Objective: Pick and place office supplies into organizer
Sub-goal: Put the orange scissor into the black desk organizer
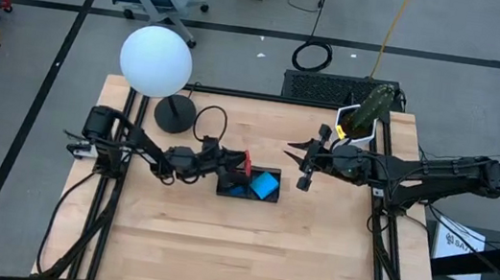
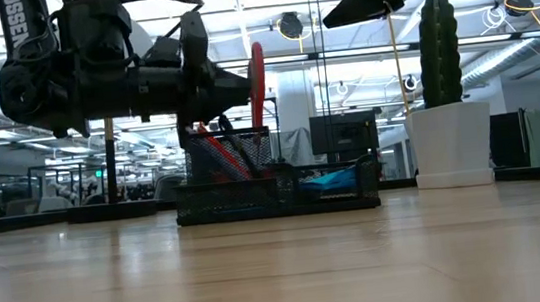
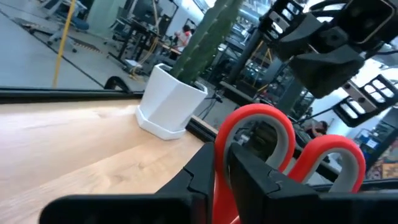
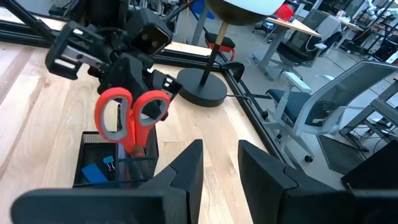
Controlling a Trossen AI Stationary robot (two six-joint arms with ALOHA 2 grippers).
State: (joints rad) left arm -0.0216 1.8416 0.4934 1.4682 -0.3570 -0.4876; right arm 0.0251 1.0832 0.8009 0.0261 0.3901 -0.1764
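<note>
Scissors (image 4: 132, 118) one pair, organizer (image 1: 249, 186) one, tools two

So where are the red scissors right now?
In the high view the red scissors stand handles-up in the left end of the black organizer at the table's middle, with the left gripper right at their handles.

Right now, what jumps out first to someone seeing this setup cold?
The red scissors standing handles-up in the tall end of the black organizer at mid-table, with the left gripper right at the handles. Next, the white globe lamp at the table's back left. Then the cactus in its white pot at the back right, with the right gripper hovering near the organizer, jaws open.
</note>
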